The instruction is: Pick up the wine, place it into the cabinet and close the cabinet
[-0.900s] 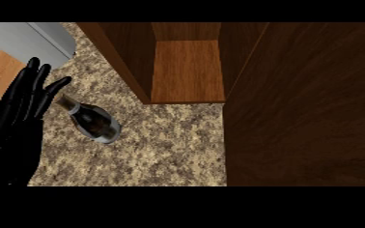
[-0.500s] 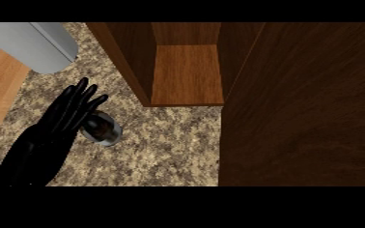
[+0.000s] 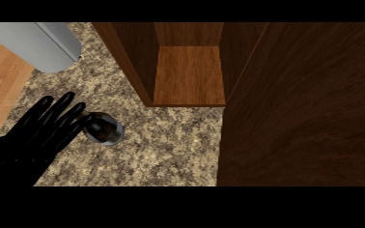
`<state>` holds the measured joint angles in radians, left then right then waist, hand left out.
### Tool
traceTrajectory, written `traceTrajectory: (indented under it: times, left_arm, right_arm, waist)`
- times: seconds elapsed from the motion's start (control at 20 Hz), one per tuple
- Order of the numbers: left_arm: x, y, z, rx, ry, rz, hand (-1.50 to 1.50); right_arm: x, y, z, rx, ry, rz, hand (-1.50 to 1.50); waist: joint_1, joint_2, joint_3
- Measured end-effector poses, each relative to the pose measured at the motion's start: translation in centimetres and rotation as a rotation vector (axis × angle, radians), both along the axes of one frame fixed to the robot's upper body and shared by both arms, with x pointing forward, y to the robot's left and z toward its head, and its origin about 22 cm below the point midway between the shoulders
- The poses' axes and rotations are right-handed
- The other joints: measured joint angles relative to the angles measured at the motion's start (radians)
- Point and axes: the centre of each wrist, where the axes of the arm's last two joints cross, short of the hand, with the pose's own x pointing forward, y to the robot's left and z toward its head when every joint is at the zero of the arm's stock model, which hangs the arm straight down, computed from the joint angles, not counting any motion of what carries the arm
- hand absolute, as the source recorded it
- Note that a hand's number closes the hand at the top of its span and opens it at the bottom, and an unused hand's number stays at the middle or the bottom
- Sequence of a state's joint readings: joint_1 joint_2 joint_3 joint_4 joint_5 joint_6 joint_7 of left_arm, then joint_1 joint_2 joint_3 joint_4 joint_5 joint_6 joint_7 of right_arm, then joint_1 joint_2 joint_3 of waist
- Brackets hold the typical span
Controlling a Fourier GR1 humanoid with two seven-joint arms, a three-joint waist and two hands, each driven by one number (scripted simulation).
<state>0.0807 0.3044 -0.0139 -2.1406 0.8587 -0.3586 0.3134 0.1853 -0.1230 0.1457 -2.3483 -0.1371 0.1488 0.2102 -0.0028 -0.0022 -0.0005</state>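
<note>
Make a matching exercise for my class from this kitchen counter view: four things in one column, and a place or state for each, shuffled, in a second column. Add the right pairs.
Things
1. wine bottle
2. cabinet
3. left hand
4. grey appliance

Places or states
A. open, shelf bare
B. top left corner
C. on the speckled counter, partly under the fingers
D. lower left, fingers straight, over the bottle

Pairs: 1-C, 2-A, 3-D, 4-B

The left hand (image 3: 44, 133) lies with straight fingers over the wine bottle (image 3: 105, 128) (only its rounded dark end shows) on the speckled granite counter (image 3: 167, 145). Beyond stands the open wooden cabinet (image 3: 189, 75), its door (image 3: 296, 106) swung wide at right.
</note>
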Motion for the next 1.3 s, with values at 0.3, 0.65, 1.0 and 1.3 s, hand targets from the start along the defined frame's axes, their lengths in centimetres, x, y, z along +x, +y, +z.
traceTrajectory:
  times: [0.3,0.65,1.0,1.3]
  left_arm:
    - [-1.2,0.3,2.8,-0.027,0.026,-0.012,-1.50]
    - [-2.2,1.5,4.8,-0.048,0.044,0.006,-1.50]
    - [-1.3,3.4,6.3,-0.041,0.062,0.069,-1.50]
    - [-1.1,5.8,7.3,-0.012,0.067,0.118,-1.50]
  right_arm:
    - [-0.9,-0.1,1.6,-0.009,0.026,0.006,-1.50]
    - [-0.3,0.5,2.8,-0.015,0.036,0.007,-1.50]
    - [-0.2,0.5,4.1,-0.018,0.044,-0.015,-1.50]
    - [-0.3,0.5,4.5,-0.021,0.042,-0.024,-1.50]
  waist:
    - [0.002,0.000,0.000]
    - [0.004,0.000,0.000]
    - [0.001,0.001,0.000]
    - [0.001,0.000,0.000]
